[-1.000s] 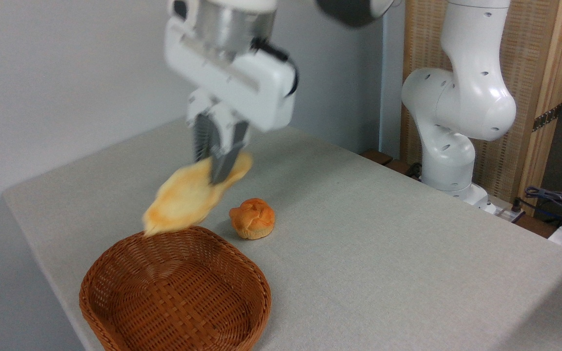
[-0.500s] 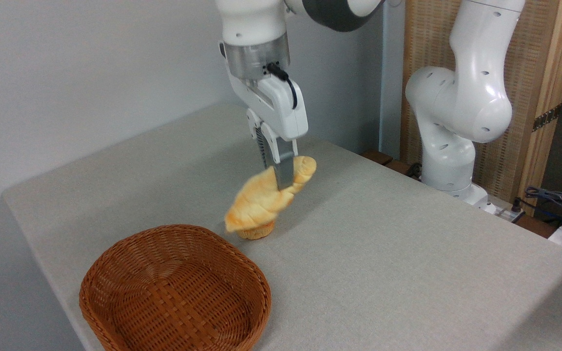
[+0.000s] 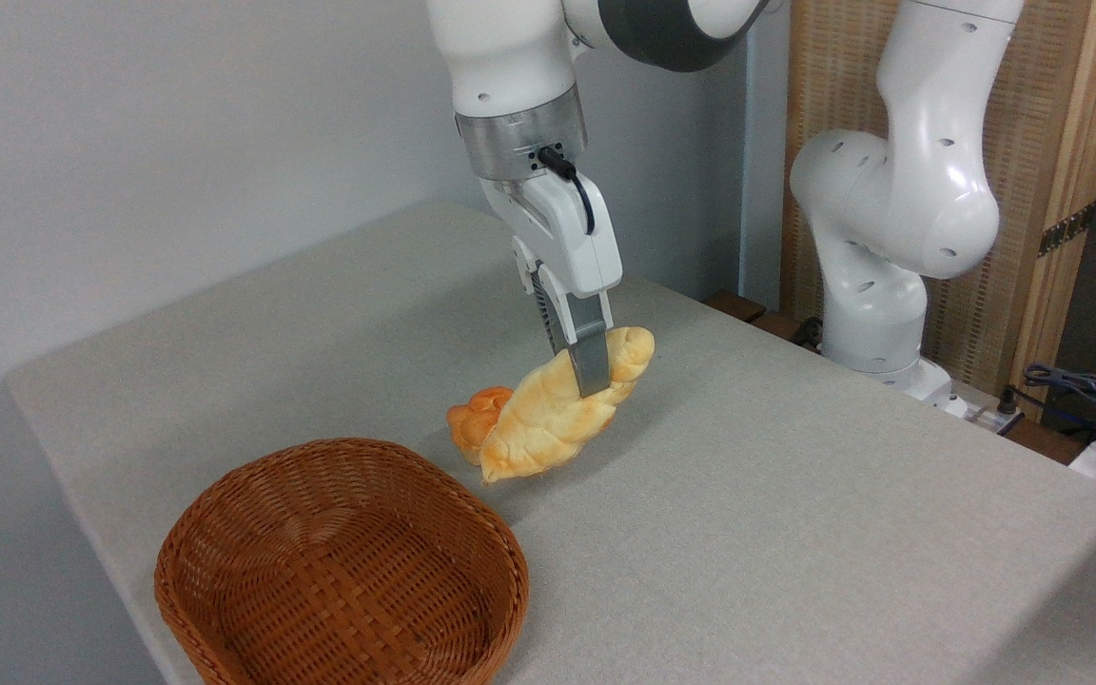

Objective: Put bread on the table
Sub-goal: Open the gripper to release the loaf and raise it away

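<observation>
- Grey cloth covers the one desk (image 3: 748, 495), plain pale wall behind it.
- One bread (image 3: 562, 409), a long braided loaf, hangs tilted over the desk, low end dipping near the cloth; can't tell if it touches.
- One tool (image 3: 584, 366), fingers clamped on the loaf near its upper end.
- One small round bun (image 3: 472, 425) sits on the desk, partly hidden behind the loaf.
- One wicker basket (image 3: 339, 571) near the front edge, nothing in it.
- No readable writing or labels anywhere.
</observation>
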Controlling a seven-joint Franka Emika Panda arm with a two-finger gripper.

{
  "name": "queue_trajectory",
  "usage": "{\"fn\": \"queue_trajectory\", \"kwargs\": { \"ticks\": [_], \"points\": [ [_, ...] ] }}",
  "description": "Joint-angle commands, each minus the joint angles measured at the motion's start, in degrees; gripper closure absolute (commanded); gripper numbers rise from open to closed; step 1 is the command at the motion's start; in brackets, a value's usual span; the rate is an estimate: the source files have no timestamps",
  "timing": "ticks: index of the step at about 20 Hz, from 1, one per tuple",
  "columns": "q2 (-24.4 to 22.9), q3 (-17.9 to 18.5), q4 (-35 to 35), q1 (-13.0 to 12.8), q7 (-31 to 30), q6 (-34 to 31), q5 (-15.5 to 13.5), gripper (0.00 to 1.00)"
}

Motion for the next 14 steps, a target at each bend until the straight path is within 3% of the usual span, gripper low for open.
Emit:
{"fn": "queue_trajectory", "kwargs": {
  "ticks": [1,8,12,14],
  "points": [
    [-0.5,0.3,0.7,-0.1,1.0,-1.1,0.7,0.0],
    [-0.4,3.5,5.8,-0.1,-1.0,-1.4,-0.2,0.0],
    [4.8,6.6,16.2,-0.2,-13.1,-4.1,-8.8,0.0],
    [8.9,6.7,22.6,-0.2,-18.9,-4.2,-10.4,0.0]
  ]
}}
